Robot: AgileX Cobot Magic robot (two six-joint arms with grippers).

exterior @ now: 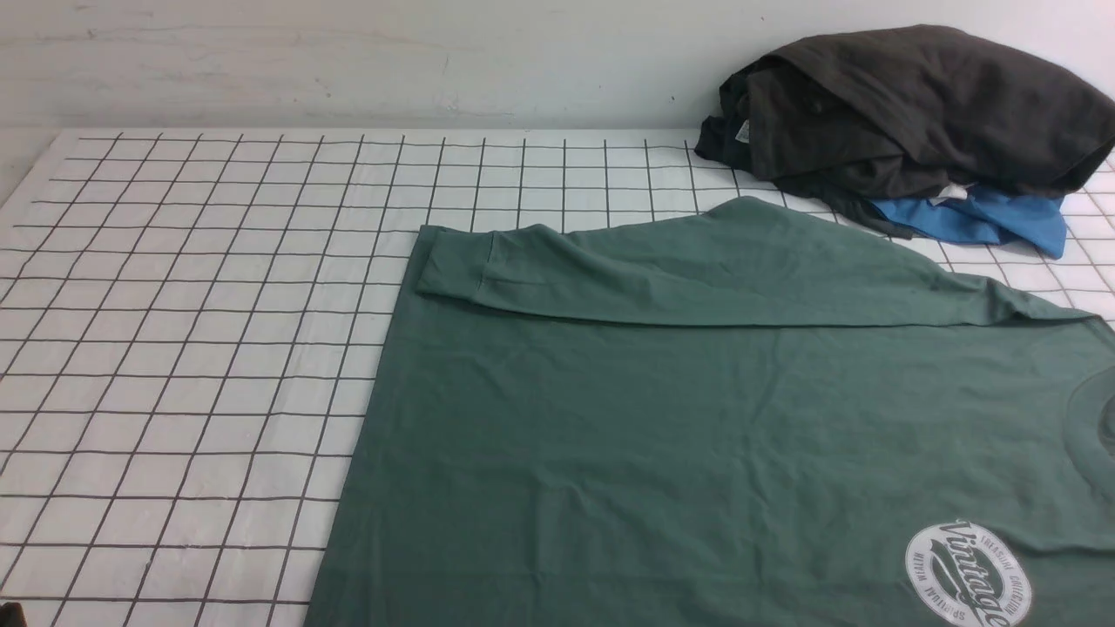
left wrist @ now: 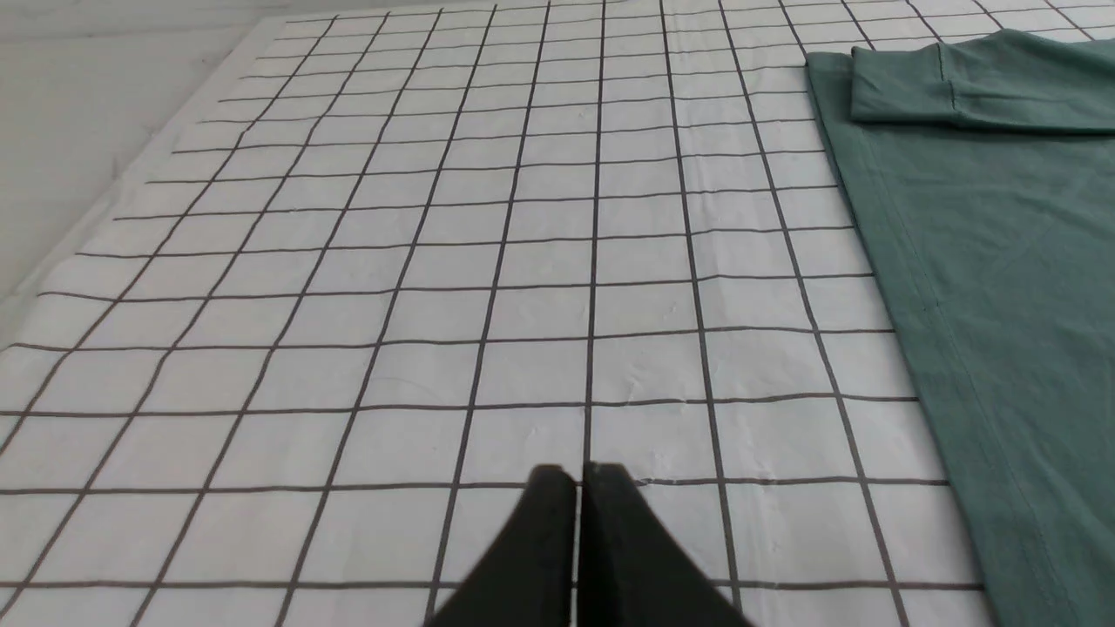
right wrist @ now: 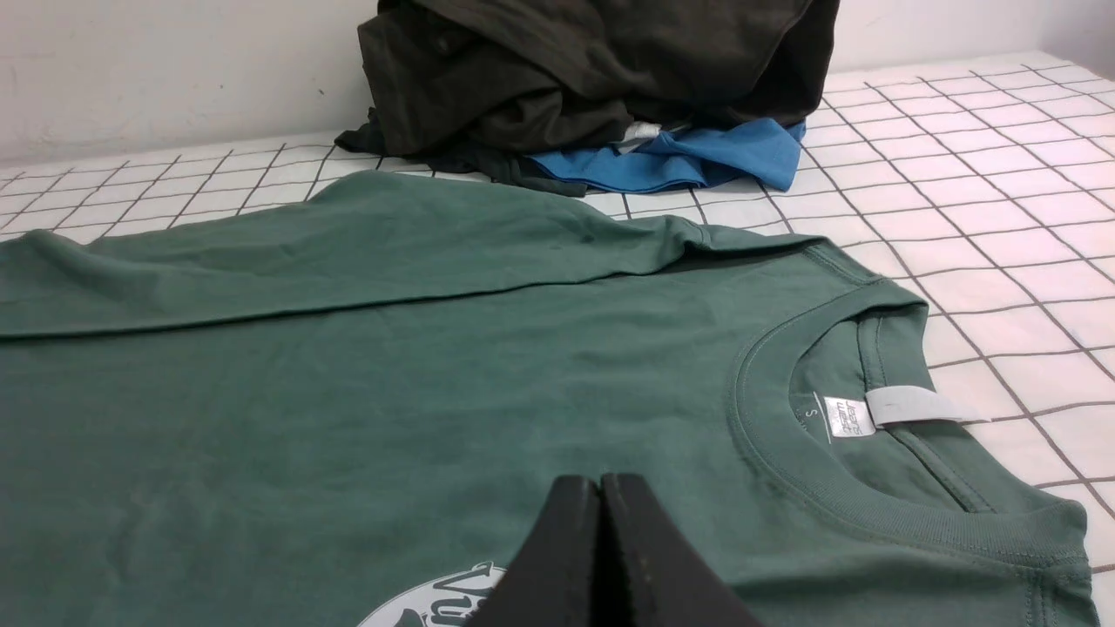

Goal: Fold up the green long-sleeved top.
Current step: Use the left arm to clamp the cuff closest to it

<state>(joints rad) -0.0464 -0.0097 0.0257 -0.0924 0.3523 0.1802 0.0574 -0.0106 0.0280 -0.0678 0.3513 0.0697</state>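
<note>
The green long-sleeved top [exterior: 697,418] lies flat on the checked cloth, chest print up, neck toward the right. One sleeve [exterior: 610,274] is folded across its far edge, cuff pointing left. The top also shows in the left wrist view [left wrist: 1002,261] and the right wrist view [right wrist: 392,392], where the ribbed neck [right wrist: 784,453] and its white label are visible. My left gripper [left wrist: 579,475] is shut and empty over bare cloth, left of the top's hem. My right gripper [right wrist: 599,481] is shut with nothing in it, above the chest beside the white print [right wrist: 435,601].
A heap of dark grey-black garments [exterior: 906,104] rests on a bright blue garment [exterior: 984,222] at the back right, against the wall, just beyond the top's shoulder. The white gridded cloth [exterior: 192,331] covers the table.
</note>
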